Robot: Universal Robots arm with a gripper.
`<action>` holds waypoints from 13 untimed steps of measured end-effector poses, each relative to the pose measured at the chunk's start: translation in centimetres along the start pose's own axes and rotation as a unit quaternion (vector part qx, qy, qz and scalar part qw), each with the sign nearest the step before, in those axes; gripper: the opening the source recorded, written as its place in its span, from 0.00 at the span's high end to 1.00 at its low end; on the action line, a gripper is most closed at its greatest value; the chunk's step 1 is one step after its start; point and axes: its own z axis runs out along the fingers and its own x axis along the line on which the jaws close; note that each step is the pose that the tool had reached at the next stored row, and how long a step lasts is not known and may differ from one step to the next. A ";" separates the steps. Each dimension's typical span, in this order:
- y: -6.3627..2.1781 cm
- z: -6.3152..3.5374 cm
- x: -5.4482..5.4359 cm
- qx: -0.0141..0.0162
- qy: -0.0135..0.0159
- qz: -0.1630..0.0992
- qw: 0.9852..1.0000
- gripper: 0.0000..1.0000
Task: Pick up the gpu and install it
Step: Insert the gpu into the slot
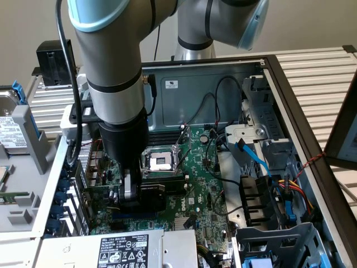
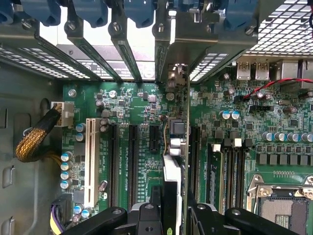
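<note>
1. Nearest in the wrist view, I see the gripper (image 2: 173, 218) with one black finger (image 2: 146, 218) on each side of the gpu (image 2: 177, 147), clamped on it.
2. The gpu stands on edge over the green motherboard (image 2: 146, 98). It has the black expansion slots (image 2: 132, 161) on one side and the memory slots (image 2: 230, 166) on the other. I cannot tell whether its connector is seated.
3. Farther on, the card's end lines up with an opening in the rear bracket row, below the blue latches (image 2: 93, 12).
4. In the exterior view, the gripper (image 1: 129, 192) sits low inside the open case (image 1: 223, 89). The gpu (image 1: 159, 188) shows its black shroud just in front of the CPU socket (image 1: 160, 162).
</note>
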 end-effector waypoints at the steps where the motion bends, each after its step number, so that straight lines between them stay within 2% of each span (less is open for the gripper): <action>1: 0.00 0.00 0.0 0.000 0.000 0.000 1.000 0.72; 13: 0.00 0.00 0.0 0.000 0.000 -0.006 1.000 0.72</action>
